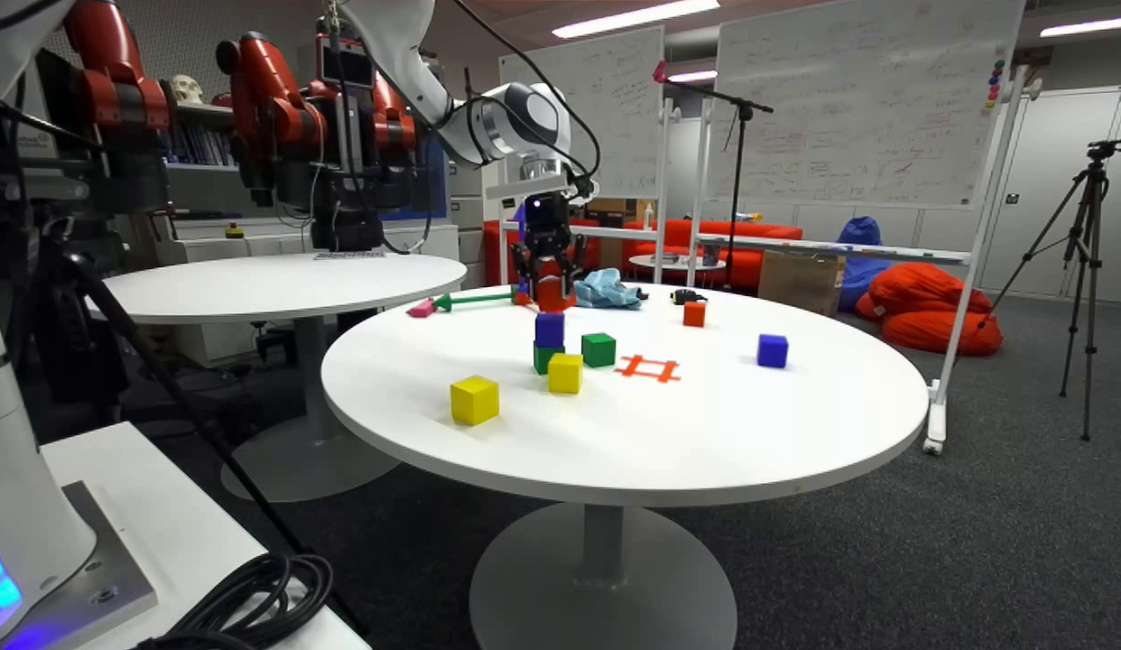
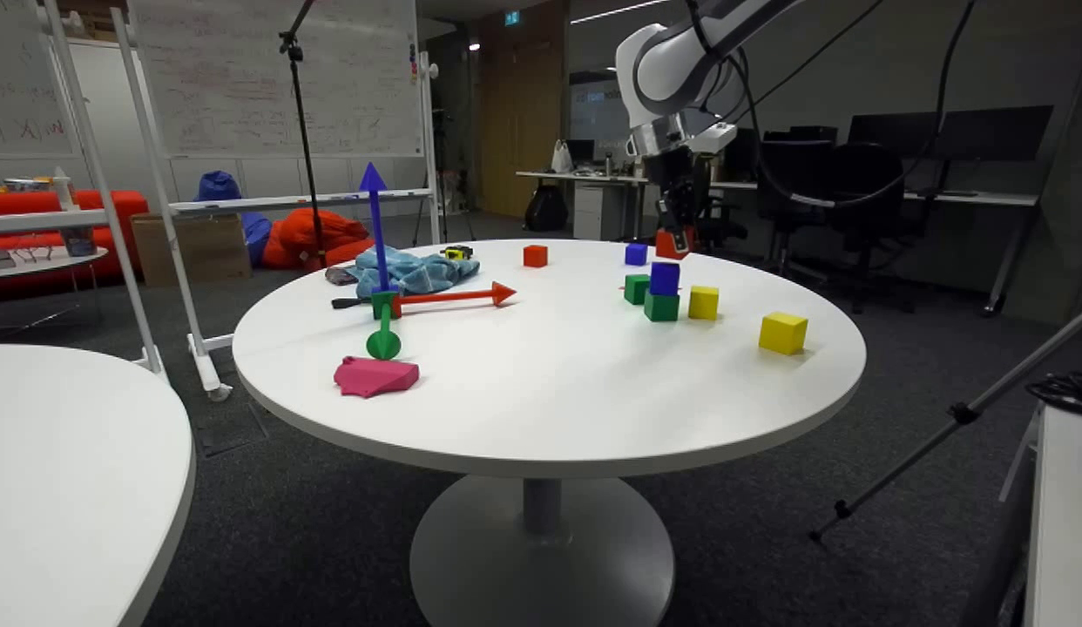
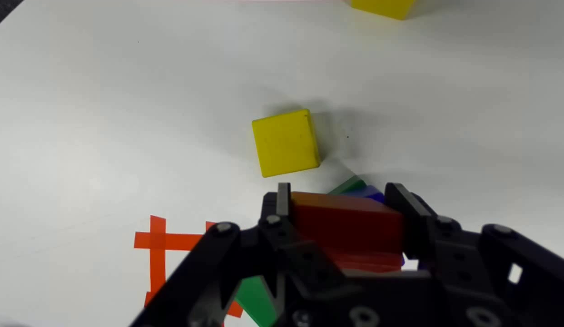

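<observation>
Closest in, the pincer [image 3: 341, 204] is tight around a red block [image 3: 350, 227], pinched from both ends, and as the wrist view has it, the block's longer edge runs straight across the grip. What counts is what lies under it: a blue cube [image 2: 664, 279] stacked on a green cube [image 2: 661, 306]. Seen from the wrist, the held block hides most of that pair, with only bits of blue and green poking past, and in both exterior views it is higher than the blue top. Whether it touches, I can't tell. Just this one arm [image 1: 524, 117] reaches in over the table [image 2: 541, 392].

A yellow cube [image 3: 286, 143] sits just beside the pair, a second green cube [image 1: 598, 349] near it, then crossed strips of orange tape [image 3: 157, 259]. Farther off I see a second yellow cube [image 2: 782, 333], a lone blue cube [image 1: 772, 350], a loose red cube [image 1: 694, 314], a rumpled blue cloth [image 2: 423, 272], a three-way arrow piece [image 2: 384, 305] and a pink piece [image 2: 375, 376].

Across the room, whiteboards [image 1: 867, 108] carry lines of handwriting, too faint to read. A green sign [image 2: 512, 16] hangs high up, too small to make out. No brand on the arm is legible.
</observation>
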You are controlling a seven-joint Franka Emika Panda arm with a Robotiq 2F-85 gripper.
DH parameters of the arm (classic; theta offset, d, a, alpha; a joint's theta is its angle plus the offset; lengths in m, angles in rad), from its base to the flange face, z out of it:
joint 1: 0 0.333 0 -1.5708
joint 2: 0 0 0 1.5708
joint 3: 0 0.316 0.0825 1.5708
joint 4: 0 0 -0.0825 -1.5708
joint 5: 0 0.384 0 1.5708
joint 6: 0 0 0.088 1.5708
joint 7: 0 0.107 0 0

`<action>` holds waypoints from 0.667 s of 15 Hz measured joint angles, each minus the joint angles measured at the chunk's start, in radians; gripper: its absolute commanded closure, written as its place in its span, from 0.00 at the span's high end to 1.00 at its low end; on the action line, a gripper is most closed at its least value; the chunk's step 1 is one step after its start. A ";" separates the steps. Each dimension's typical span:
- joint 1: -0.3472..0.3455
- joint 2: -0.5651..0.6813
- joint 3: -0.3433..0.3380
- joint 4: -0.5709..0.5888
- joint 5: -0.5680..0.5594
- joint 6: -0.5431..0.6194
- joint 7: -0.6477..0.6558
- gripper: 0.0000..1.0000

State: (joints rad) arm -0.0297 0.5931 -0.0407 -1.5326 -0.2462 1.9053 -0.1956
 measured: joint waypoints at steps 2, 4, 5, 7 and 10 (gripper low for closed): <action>0.001 0.001 0.000 0.008 -0.001 -0.012 -0.011 0.29; 0.003 0.001 0.001 0.016 -0.002 -0.020 -0.022 0.29; 0.003 0.001 0.003 0.020 -0.002 -0.020 -0.030 0.29; 0.004 0.001 0.008 0.027 -0.002 -0.020 -0.047 0.29; 0.004 0.001 0.023 0.032 -0.002 -0.020 -0.086 0.29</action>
State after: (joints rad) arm -0.0260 0.5937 -0.0181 -1.5003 -0.2478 1.8856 -0.2812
